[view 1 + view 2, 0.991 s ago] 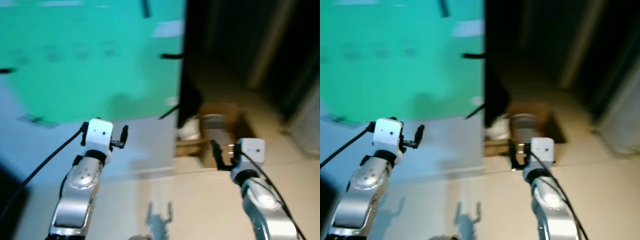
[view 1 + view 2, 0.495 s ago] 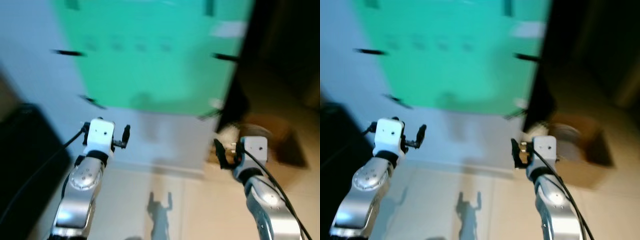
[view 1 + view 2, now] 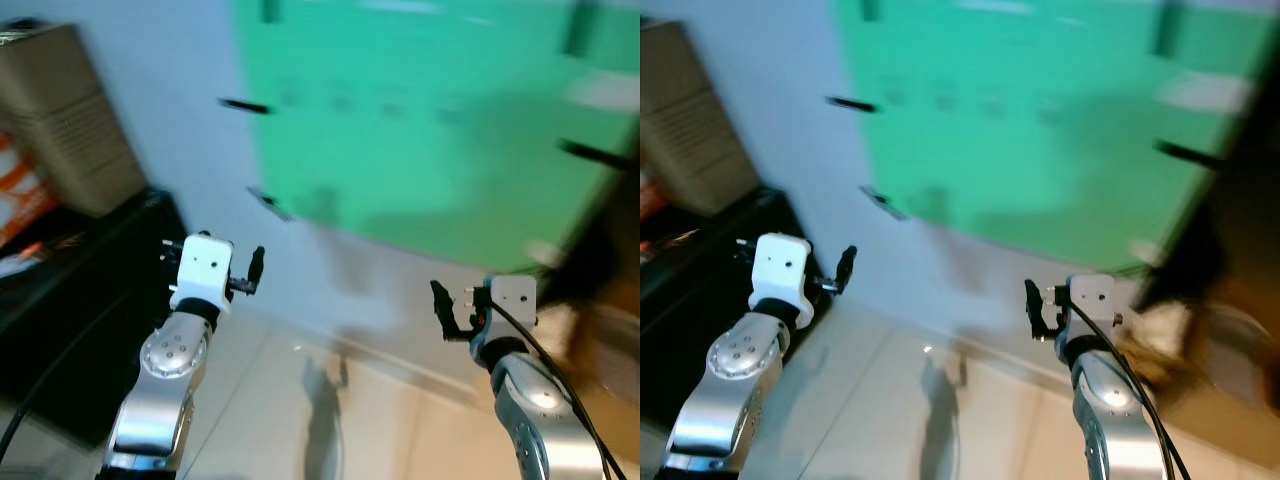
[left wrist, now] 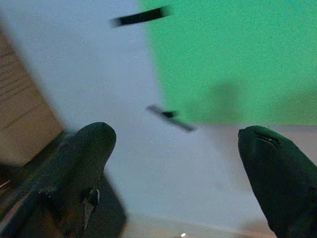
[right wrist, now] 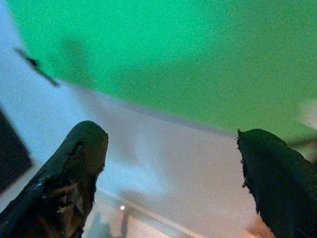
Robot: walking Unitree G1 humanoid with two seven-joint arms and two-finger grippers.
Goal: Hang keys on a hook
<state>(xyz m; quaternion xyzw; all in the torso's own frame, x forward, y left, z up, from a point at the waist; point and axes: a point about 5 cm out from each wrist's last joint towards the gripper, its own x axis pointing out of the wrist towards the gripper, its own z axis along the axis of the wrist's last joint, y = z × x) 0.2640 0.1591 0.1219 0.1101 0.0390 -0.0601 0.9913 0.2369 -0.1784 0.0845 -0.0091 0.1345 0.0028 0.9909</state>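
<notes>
Nearest to us, both silver arms are raised in front of the body. Our left gripper (image 3: 250,272) is held up on the left, its jaws spread wide with nothing between them; in the left wrist view the two black fingers (image 4: 81,168) stand far apart against the wall. Our right gripper (image 3: 447,310) is up at about the same height on the right, its jaws likewise spread wide and empty, the frayed fingers (image 5: 74,173) well apart in the right wrist view.

Below the arms lies a pale tiled floor (image 3: 260,420), carrying a dark shadow (image 3: 322,400) between the two arms.

To the left, beside our left arm, stands a low black cabinet (image 3: 70,300), and on top of it a brown cardboard box (image 3: 65,120) and something orange and white (image 3: 15,200), too blurred to name.

Beyond the grippers rises a pale wall (image 3: 180,120), and on it a large green panel (image 3: 420,120). Several short strips of black tape lie flat across the panel's edges and the wall: one near the panel's lower left corner (image 3: 270,203), one higher up (image 3: 243,105), one at the right (image 3: 595,153). The whole scene is blurred.

We cannot make out the keys anywhere; neither gripper holds them.

At far right is a dim brownish area (image 3: 610,330), unclear.
</notes>
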